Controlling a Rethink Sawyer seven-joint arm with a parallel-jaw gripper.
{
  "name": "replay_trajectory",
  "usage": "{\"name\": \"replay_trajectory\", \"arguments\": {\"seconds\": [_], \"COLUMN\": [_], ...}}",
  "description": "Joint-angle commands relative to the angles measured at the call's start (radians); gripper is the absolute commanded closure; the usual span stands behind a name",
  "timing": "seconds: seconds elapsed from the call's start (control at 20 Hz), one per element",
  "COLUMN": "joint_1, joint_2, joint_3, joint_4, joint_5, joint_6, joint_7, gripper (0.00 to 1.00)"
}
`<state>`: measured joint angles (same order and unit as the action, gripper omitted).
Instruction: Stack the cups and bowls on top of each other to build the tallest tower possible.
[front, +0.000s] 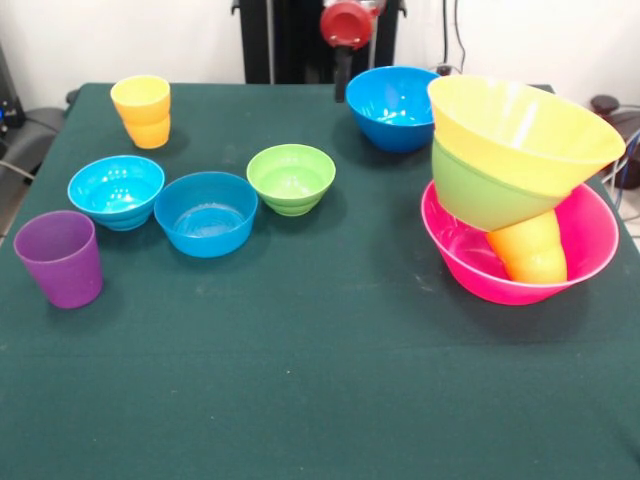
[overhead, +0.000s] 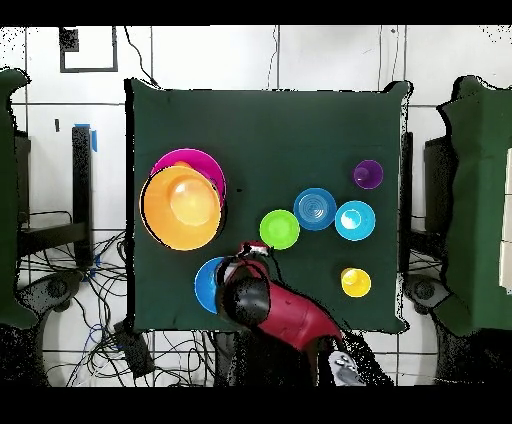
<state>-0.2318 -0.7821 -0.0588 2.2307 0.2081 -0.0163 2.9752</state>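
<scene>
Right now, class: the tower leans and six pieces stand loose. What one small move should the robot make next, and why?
Probably bring the hand down to the medium blue bowl: it lies nearest, and it is the widest loose piece for the tilted large orange bowl that tops the tower.

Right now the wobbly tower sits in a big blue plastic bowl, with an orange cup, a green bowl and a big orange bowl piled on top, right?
Not quite. The tower sits in a large pink plastic bowl, not a blue one, as the front view shows. The rest is right: an orange plastic cup, a green plastic bowl and a large orange plastic bowl are piled on top.
</scene>
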Motion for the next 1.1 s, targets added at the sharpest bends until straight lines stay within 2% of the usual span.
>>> {"name": "replay_trajectory", "arguments": {"seconds": [0.05, 0.25, 0.3, 0.45, 0.5, 0.7, 0.85, 1.1], "joint_1": [0.22, 0.319, 0.377, 0.488, 0.507, 0.533, 0.518, 0.477], "joint_2": [-0.02, -0.034, -0.015, 0.066, 0.09, 0.138, 0.135, 0.113], "joint_3": [-0.047, -0.135, -0.189, -0.289, -0.294, -0.321, -0.33, -0.373], "joint_4": [0.018, 0.004, -0.026, -0.103, -0.124, -0.158, -0.148, -0.159], "joint_5": [0.266, 0.404, 0.431, 0.494, 0.518, 0.562, 0.566, 0.51], "joint_6": [0.176, 0.267, 0.303, 0.35, 0.365, 0.398, 0.39, 0.438], "joint_7": [0.364, 0.437, 0.467, 0.53, 0.566, 0.636, 0.624, 0.574], "gripper": [0.0, 0.0, 0.0, 0.0, 0.0, 0.0, 0.0, 0.0]}}
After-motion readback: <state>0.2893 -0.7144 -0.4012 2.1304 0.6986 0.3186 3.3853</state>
